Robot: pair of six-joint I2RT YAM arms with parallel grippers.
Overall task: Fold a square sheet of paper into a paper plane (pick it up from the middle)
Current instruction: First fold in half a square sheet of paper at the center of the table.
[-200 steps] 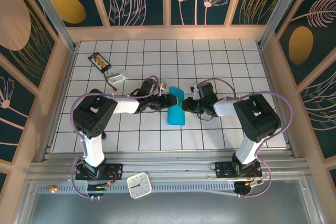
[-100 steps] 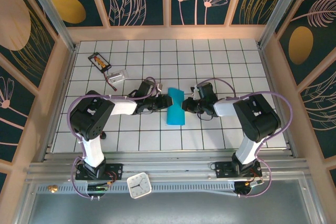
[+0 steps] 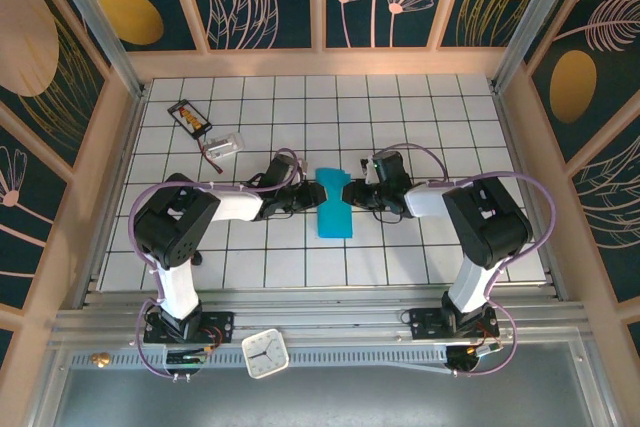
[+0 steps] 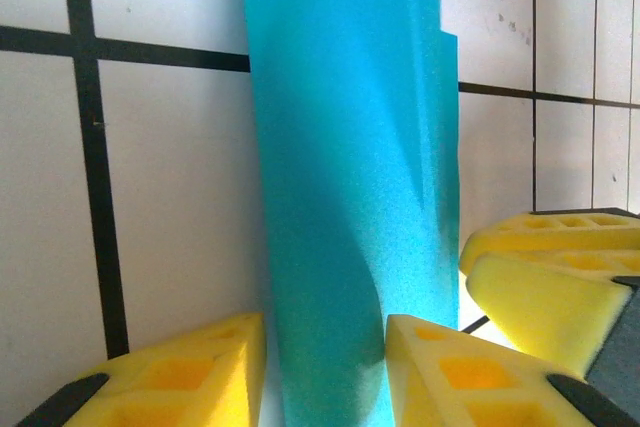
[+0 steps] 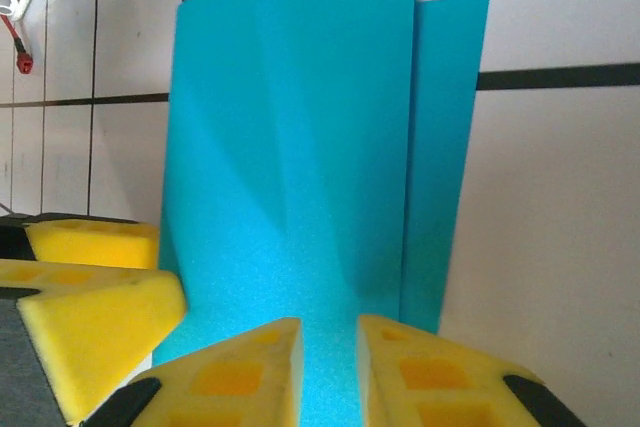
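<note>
A thin, smooth, folded teal-blue paper sheet [image 3: 335, 217] lay mid-frame. The left gripper [image 3: 314, 192] and right gripper [image 3: 351, 192] stretched low beside it, spongy yellow pads [image 4: 190, 367] around it. Neither was squeezing it.

Top external: fixed high behind the arm bases [image 3: 185, 327], looking down and forward across the whole tiled table [image 3: 420, 117]. Left wrist: pressed close, low over the tiles, facing along the sheet of paper [image 4: 350, 197]. Right wrist: just as close, facing it from the opposite side. Shared by all three — that sheet, mid-table.
</note>
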